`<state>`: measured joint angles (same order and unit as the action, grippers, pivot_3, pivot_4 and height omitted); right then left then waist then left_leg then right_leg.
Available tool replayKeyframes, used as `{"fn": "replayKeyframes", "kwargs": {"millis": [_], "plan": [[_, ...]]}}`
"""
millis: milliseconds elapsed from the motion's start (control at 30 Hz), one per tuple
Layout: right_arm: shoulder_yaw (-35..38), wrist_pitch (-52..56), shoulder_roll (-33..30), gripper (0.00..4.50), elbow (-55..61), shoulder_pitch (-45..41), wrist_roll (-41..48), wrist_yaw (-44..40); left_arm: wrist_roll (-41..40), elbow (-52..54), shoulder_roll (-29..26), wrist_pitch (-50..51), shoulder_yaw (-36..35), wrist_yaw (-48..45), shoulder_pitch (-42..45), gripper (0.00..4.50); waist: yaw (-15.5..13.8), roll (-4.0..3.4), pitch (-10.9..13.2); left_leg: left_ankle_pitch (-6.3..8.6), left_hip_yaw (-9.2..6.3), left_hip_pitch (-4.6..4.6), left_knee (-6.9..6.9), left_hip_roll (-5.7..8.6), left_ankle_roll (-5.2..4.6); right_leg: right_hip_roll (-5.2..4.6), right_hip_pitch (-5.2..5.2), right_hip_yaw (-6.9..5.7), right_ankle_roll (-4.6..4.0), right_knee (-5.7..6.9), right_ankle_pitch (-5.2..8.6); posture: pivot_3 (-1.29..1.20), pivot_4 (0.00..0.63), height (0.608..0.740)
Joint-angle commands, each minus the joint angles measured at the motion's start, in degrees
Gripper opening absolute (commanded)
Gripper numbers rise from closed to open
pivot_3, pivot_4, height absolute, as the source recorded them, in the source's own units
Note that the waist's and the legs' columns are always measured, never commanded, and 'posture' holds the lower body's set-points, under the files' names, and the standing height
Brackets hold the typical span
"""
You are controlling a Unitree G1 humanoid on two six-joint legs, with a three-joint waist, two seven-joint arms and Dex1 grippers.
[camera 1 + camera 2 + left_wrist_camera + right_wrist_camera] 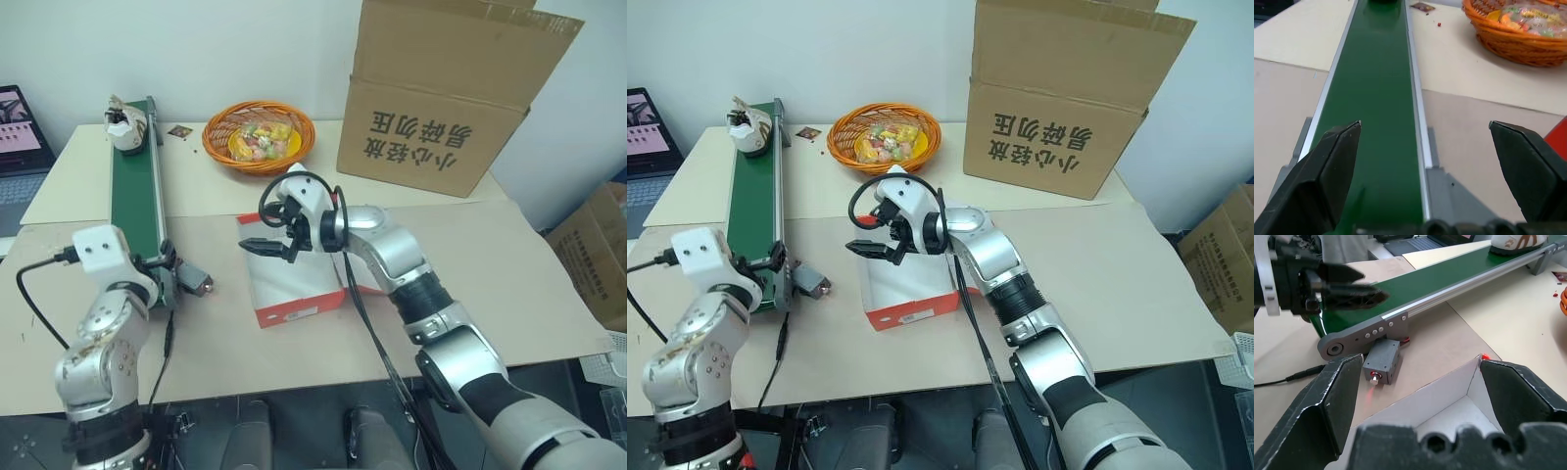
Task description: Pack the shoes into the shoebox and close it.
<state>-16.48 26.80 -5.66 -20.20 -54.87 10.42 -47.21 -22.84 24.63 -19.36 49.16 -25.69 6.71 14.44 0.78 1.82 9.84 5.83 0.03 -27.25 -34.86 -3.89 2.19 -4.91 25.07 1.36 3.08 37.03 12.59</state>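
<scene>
The left gripper [1425,142] hangs released and empty at the near end of the green conveyor belt [135,196], pointing along its length. Just beyond, the right gripper [266,249] hovers over the shoebox [294,284], jaws spread wide, nothing in them; the box sits open on the table [509,264], white inside showing, no shoe visible in it. At the belt's far end lies one white sneaker [125,127] (its partner I cannot make out). To do this step well, I judge the left arm should wait squarely on the belt's centre line, keep its jaws wide, and close across the shoe's body, not the laces. The basket of sweets [259,137] and brown carton [441,88] stand well apart.
</scene>
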Motion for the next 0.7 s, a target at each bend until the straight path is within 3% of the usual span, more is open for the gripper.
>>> {"fn": "replayKeyframes", "kwargs": {"millis": [33,700], "plan": [[1.9,0.4,0.3,4.48,3.3,-0.1,1.0,0.7,-0.2,2.1,-1.0,1.1,-1.6,-0.2,0.5,4.5,0.1,0.0,0.0,0.0,0.0,0.0,0.01,0.0,-0.01,0.0,0.01,0.0,0.0,0.0,0.0,0.0,0.15,0.709],[2.5,4.9,0.9,4.48,10.5,5.4,1.0,4.9,7.3,-3.7,-2.5,-4.7,0.4,-3.5,-8.1,4.5,0.0,0.0,0.0,0.14,0.0,-0.01,0.02,-0.02,0.22,0.0,0.04,0.0,-0.02,-0.01,0.0,0.0,0.15,0.709]]}}
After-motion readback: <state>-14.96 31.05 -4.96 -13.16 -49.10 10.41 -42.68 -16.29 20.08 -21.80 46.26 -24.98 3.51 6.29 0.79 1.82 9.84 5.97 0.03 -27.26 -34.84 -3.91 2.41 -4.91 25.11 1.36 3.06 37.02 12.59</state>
